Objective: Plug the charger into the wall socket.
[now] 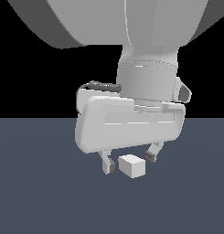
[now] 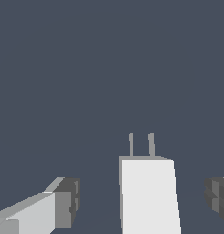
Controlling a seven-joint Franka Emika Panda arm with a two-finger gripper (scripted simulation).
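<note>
The charger point(image 1: 131, 166) is a small white-grey block lying on the dark floor. In the wrist view the charger point(image 2: 147, 196) shows two thin prongs on its far end. My gripper point(image 1: 129, 162) is open and hangs low over it, one finger on each side of the block, neither touching it. In the wrist view my gripper point(image 2: 143, 201) shows one fingertip point(image 2: 67, 203) on one side and the other fingertip point(image 2: 217, 199) at the picture's edge. The wall socket is out of view.
The arm's large white body point(image 1: 131, 123) fills the upper part of the exterior view. The dark blue-grey floor point(image 1: 40, 192) spreads all around the charger.
</note>
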